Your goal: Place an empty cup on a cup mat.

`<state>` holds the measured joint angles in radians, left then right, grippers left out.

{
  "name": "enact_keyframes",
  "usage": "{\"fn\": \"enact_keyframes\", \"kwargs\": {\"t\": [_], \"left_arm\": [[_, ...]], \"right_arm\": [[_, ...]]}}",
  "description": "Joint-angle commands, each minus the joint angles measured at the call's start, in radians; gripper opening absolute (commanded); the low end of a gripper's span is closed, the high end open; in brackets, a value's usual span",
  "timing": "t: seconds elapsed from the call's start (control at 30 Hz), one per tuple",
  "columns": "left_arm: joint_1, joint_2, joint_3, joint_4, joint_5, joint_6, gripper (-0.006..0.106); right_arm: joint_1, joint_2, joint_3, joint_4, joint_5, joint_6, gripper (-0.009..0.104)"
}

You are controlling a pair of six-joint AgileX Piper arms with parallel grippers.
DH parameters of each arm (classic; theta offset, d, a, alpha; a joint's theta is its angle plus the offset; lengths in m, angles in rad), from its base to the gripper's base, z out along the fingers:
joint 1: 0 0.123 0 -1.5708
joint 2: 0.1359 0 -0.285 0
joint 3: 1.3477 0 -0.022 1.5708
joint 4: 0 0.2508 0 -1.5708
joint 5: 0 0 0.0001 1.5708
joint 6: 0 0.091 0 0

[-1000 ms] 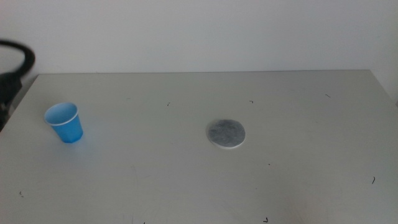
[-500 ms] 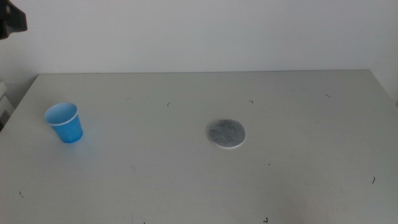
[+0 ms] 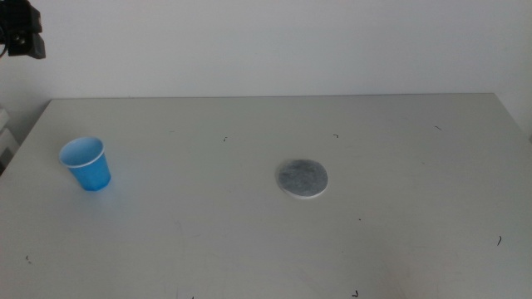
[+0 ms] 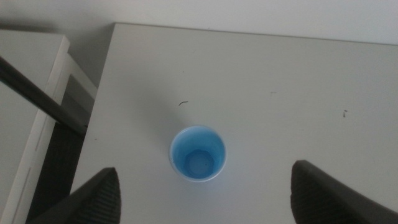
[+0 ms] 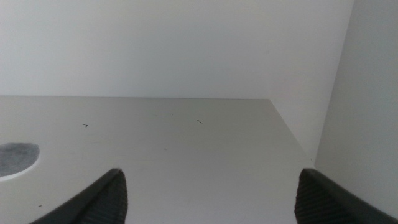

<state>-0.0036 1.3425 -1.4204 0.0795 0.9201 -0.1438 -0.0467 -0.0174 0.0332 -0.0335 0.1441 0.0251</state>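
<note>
The blue cup (image 3: 86, 164) stands upright and empty at the table's far left. It also shows from above in the left wrist view (image 4: 198, 154). The round grey cup mat (image 3: 302, 178) lies flat near the table's middle, well to the right of the cup; its edge shows in the right wrist view (image 5: 15, 159). My left gripper (image 4: 204, 171) is open and empty, high above the cup with a jaw on each side of it. Only a dark part of the left arm (image 3: 22, 29) shows in the middle view. My right gripper (image 5: 210, 173) is open and empty, away from the mat.
The grey table (image 3: 399, 149) has small dark specks and meets a white wall at the back. Its left edge (image 4: 93, 118) drops off beside the cup, with a white frame and a dark bar below.
The dark part of the left arm has risen from the left edge of the middle view to its top left corner. The cup and the mat have not moved.
</note>
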Motion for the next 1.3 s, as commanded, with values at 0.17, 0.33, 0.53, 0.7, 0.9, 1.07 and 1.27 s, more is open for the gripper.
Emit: {"fn": "enact_keyframes", "kwargs": {"t": [0.17,0.33,0.53,0.7,0.9,1.07,1.27], "left_arm": [[0.016,0.061,-0.036,0.094,-0.075,0.051,0.103],[0.016,0.138,-0.036,0.081,-0.061,0.117,0.103],[0.027,0.262,-0.036,0.062,-0.063,0.123,0.095],[0.082,0.357,-0.036,-0.023,-0.101,0.137,0.095],[0.134,0.453,-0.036,-0.099,-0.181,0.244,0.095],[0.144,0.537,-0.036,-0.126,-0.263,0.278,0.095],[0.144,0.603,-0.036,-0.128,-0.351,0.278,0.085]], "right_arm": [[0.002,-0.019,-0.012,-0.009,-0.078,-0.008,0.094],[0.002,-0.019,-0.012,-0.009,-0.078,-0.008,0.094],[0.002,-0.019,-0.012,-0.009,-0.078,-0.008,0.094],[0.002,-0.019,-0.012,-0.009,-0.078,-0.008,0.094],[0.002,-0.019,-0.012,-0.009,-0.078,-0.008,0.094],[0.002,-0.019,-0.012,-0.009,-0.078,-0.008,0.094],[0.002,-0.019,-0.012,-0.009,-0.078,-0.008,0.094]]}}
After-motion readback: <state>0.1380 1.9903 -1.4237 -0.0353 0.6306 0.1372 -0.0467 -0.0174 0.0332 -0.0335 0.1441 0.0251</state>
